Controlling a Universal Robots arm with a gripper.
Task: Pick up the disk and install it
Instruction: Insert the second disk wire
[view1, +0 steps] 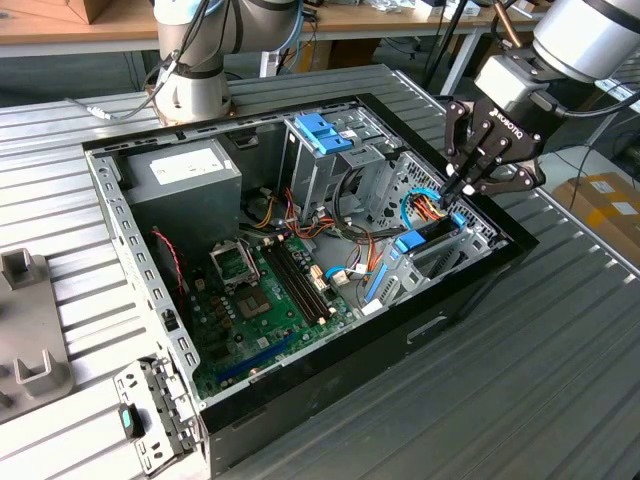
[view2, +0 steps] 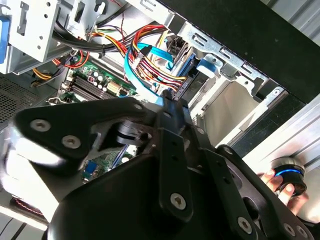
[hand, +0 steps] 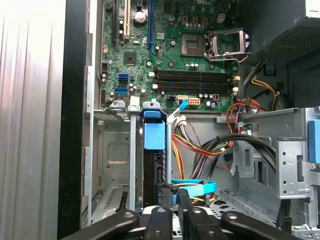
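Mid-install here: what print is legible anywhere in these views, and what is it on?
Power-supply label: print too small to read.
Gripper body: white maker's lettering, not quoted.
Motherboard: markings too small to read.
Disk: edge-on in the bay, no label showing.

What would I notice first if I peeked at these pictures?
Probably the open computer case lying on the ribbed metal table, with its green motherboard showing in the middle. At the exterior view's right, the black gripper reaches down to the disk, which stands on edge in a metal bay with bright blue rails. A tangle of red, yellow and orange wires lies beside it.
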